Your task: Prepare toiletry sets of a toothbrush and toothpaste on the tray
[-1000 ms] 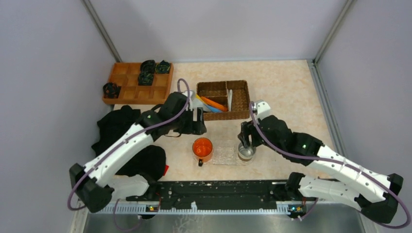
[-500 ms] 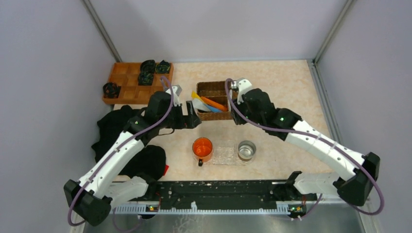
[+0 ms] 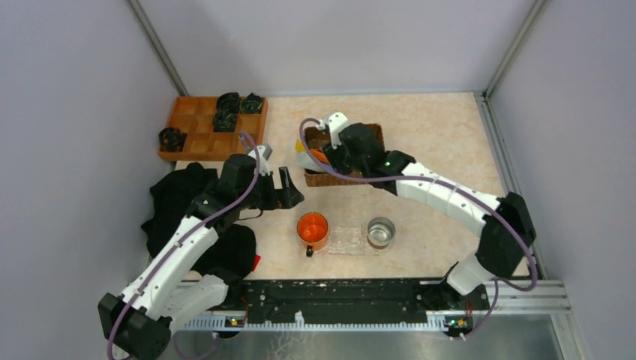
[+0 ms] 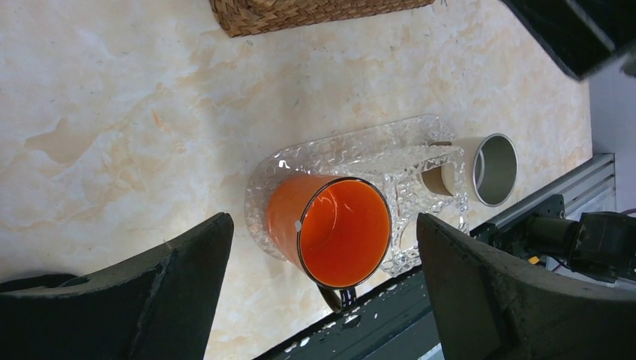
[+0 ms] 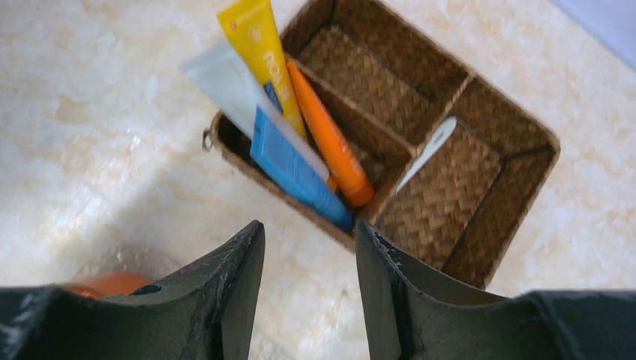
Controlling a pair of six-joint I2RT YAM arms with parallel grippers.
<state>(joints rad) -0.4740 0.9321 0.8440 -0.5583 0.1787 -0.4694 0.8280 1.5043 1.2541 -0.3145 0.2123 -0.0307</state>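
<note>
Yellow point(image 5: 259, 52), white point(image 5: 225, 82), blue point(image 5: 296, 169) and orange point(image 5: 330, 139) toothpaste tubes lie together in one compartment of the wicker basket point(image 5: 480, 187). A white toothbrush point(image 5: 427, 150) leans in the neighbouring compartment. My right gripper point(image 5: 309, 225) hovers over the basket's near edge, open, with nothing between its fingers. The clear bumpy tray point(image 4: 360, 150) lies near the front edge, with nothing from the sets on it. My left gripper point(image 4: 322, 225) hangs wide open above the orange mug point(image 4: 337, 232), holding nothing. Seen from above, it point(image 3: 291, 187) is left of the basket.
The orange mug point(image 3: 313, 227) stands at the tray's left end and a steel cup point(image 3: 381, 232) at its right end. An orange wooden compartment tray point(image 3: 214, 127) with black objects is at the back left. A black cloth point(image 3: 187, 210) lies under the left arm.
My right arm has swung from the steel cup up to the basket's left side. My left gripper has drawn back from the basket toward the near left and opened wider.
</note>
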